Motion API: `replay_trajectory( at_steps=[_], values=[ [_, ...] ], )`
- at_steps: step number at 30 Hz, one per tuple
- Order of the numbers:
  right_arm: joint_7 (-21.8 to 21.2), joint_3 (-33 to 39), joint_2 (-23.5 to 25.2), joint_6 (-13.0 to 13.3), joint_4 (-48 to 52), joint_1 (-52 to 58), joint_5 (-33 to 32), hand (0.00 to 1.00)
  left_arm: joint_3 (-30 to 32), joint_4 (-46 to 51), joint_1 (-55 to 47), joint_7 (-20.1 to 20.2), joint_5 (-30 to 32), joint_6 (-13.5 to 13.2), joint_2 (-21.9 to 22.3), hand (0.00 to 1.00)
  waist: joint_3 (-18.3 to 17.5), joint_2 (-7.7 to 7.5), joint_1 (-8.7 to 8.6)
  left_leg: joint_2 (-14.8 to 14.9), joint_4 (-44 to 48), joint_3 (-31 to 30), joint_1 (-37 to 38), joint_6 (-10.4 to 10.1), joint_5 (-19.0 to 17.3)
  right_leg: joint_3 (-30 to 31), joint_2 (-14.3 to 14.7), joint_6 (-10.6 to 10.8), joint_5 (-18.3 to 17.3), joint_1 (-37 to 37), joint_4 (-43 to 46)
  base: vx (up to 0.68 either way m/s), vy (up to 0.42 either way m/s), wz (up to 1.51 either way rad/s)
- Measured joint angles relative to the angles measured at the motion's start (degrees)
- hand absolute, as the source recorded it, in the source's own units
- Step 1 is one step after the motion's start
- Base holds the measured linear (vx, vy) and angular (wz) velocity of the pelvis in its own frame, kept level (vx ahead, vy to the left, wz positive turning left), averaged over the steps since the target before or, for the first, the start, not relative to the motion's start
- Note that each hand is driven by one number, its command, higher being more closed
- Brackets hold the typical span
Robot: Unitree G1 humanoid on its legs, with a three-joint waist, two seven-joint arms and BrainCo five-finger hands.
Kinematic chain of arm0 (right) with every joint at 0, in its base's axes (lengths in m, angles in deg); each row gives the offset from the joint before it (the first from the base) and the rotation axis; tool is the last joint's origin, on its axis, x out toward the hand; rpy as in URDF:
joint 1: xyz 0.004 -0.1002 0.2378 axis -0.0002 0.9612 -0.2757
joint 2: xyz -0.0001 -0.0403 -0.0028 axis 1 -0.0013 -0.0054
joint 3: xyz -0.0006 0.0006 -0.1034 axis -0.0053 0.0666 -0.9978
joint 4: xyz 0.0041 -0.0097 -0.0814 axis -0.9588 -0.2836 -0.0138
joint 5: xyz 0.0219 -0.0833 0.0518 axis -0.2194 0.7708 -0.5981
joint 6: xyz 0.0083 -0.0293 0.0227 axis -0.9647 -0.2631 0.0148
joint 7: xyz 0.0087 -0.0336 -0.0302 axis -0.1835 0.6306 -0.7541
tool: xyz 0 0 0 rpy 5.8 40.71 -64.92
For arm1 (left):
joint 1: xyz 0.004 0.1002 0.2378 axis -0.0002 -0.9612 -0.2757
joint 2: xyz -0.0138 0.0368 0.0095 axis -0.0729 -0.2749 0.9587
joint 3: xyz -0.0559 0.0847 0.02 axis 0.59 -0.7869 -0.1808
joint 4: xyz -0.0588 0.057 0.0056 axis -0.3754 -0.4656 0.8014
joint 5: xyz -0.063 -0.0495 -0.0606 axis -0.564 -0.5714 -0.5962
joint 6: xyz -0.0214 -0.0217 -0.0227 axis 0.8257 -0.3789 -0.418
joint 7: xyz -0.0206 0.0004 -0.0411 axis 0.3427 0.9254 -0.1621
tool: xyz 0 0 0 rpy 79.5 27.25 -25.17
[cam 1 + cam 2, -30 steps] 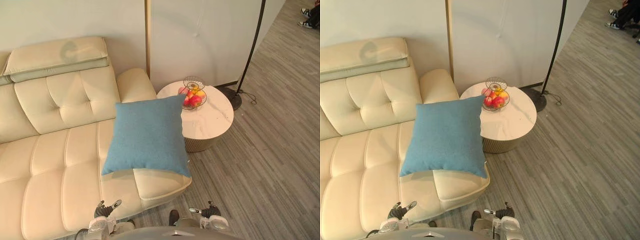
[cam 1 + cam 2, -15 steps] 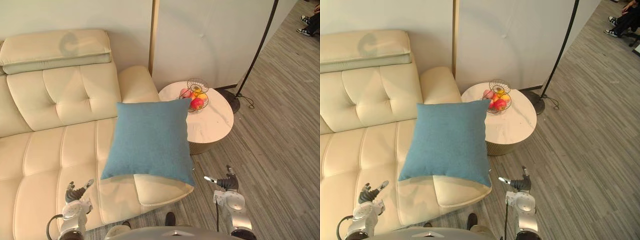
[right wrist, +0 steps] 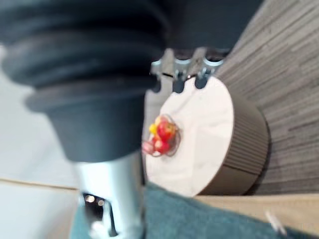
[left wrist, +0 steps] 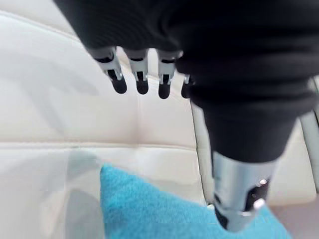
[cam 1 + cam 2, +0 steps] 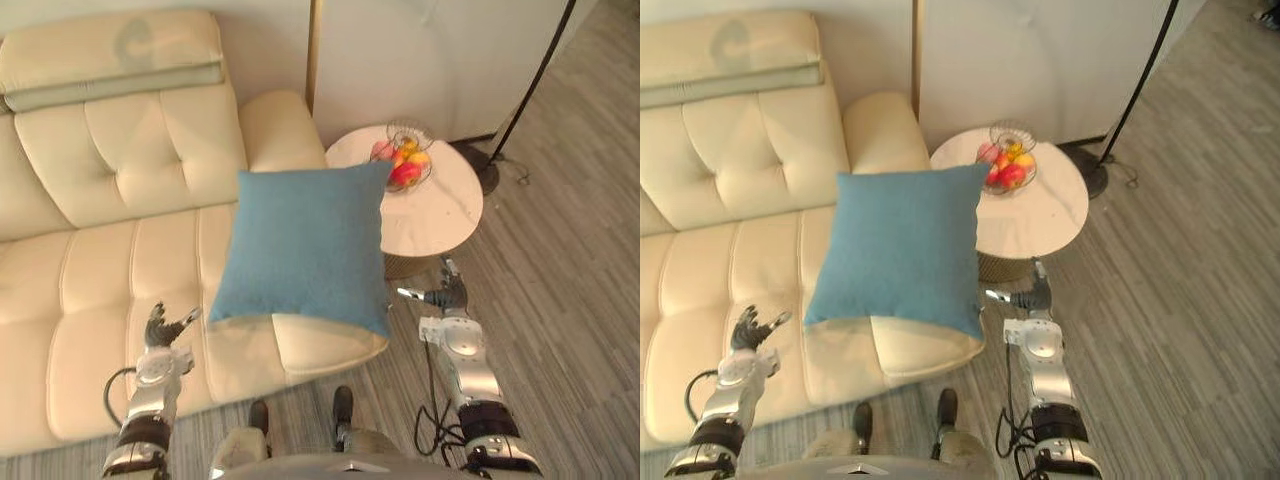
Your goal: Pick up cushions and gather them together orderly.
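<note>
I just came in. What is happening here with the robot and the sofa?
The robot faces a cream sofa where one blue cushion lies at the seat's right end. Its left hand is open over the seat, left of the cushion; its right hand is open over the floor by the cushion's right corner. Neither touches it yet. A round table with a fruit basket stands beside the sofa.
</note>
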Motion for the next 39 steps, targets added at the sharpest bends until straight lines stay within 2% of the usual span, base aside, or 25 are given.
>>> replay_trajectory(
  at_steps=[6, 13, 14, 16, 17, 24, 31, 36, 39],
  values=[
    [2.19, -3.17, -0.1, -0.02, -0.07, -8.58, -2.29, 0.0, -4.06, -4.19, 12.6, -1.48, -0.05, 0.0, -0.74, 0.0, 6.33, -0.13, -0.09, -0.04, -0.06, 0.02, -6.16, -0.25, 2.77, 0.06, -0.15, -0.37, 2.57, -6.03, 0.04, -0.12, -0.022, 0.03],
    [4.73, -8.34, -0.85, -0.15, -0.32, -19.53, -3.93, 0.0, -11.44, -11.65, 29.38, -2.29, -0.03, 0.13, -4.75, 0.0, 10.81, -0.16, -0.17, 0.1, -0.24, 0.07, -12.37, -0.55, 5.18, 0.09, -0.15, -0.96, 4.14, -12.69, 0.94, -0.06, -0.015, 0.02],
    [5.39, -8.93, -0.81, -0.19, -0.32, -20.72, -3.97, 1.0, -12.48, -12.44, 31.59, -2.3, -0.03, 0.21, -5.09, 0.0, 10.94, -0.12, -0.18, 0.12, -0.32, 0.08, -13.29, -0.64, 5.51, 0.03, -0.15, -1.05, 4.23, -13.65, 1.1, -0.04, 0.001, 0.03],
    [6.07, -9.94, -0.85, -0.21, -0.25, -22.14, -4.33, 1.0, -13.79, -12.84, 34.26, -2.32, 0.0, 0.28, -5.49, 0.0, 11.03, -0.15, -0.16, 0.2, -0.31, 0.1, -14.63, -0.75, 5.91, -0.01, -0.15, -1.09, 4.27, -15.16, 1.63, -0.03, 0.003, 0.04],
    [6.11, -10.85, -0.8, -0.25, -0.25, -23.2, -4.48, 1.0, -15.12, -13.5, 36.39, -2.27, 0.03, 0.35, -5.99, 1.0, 11.52, -0.12, -0.2, 0.26, -0.33, 0.05, -15.07, -0.85, 6.08, -0.1, -0.14, -1.12, 4.29, -15.6, 1.7, 0.0, 0.0, 0.0],
    [6.38, -11.88, -1.11, -0.29, 3.56, -24.12, -6.09, 1.0, -17.06, -13.05, 39.8, -2.26, -0.04, 0.81, -7.46, 1.0, 11.78, -0.16, -0.23, 0.48, -2.22, 0.18, -16.1, -1.03, 7.29, -0.15, -0.09, -1.31, 4.43, -17.6, 2.1, 0.0, 0.0, 0.0],
    [6.3, -11.86, -1.04, -0.34, 5.6, -22.36, -6.52, 1.0, -16.96, -6.46, 39.24, -2.24, -1.41, 0.84, -8.91, 1.0, 11.78, -0.16, 0.02, 0.58, -2.34, 0.22, -15.37, -1.09, 7.33, -0.03, -0.13, -1.3, 4.4, -16.76, 2.17, 0.01, 0.006, 0.01],
    [5.92, -11.86, 1.53, -0.35, 9.4, -15.04, -6.56, 1.0, -15.47, 2.67, 31.38, -2.26, -2.87, 0.54, -8.35, 1.0, 11.75, -0.15, -0.22, 0.66, -3.62, 0.32, -10.95, -1.22, 7.17, -0.03, -0.1, -1.49, 3.28, -12.76, 2.12, 0.05, 0.011, 0.0],
    [5.73, -11.86, 1.87, -0.34, 12.74, -9.46, -6.05, 1.0, -14.23, 9.81, 24.39, -2.34, -3.5, 0.26, -5.87, 1.0, 11.62, -0.06, -0.27, 0.61, -4.29, 0.33, -8.49, -1.38, 6.43, -0.06, -0.06, -1.38, 2.61, -10.43, 1.85, 0.06, 0.012, 0.02]
  ],
)
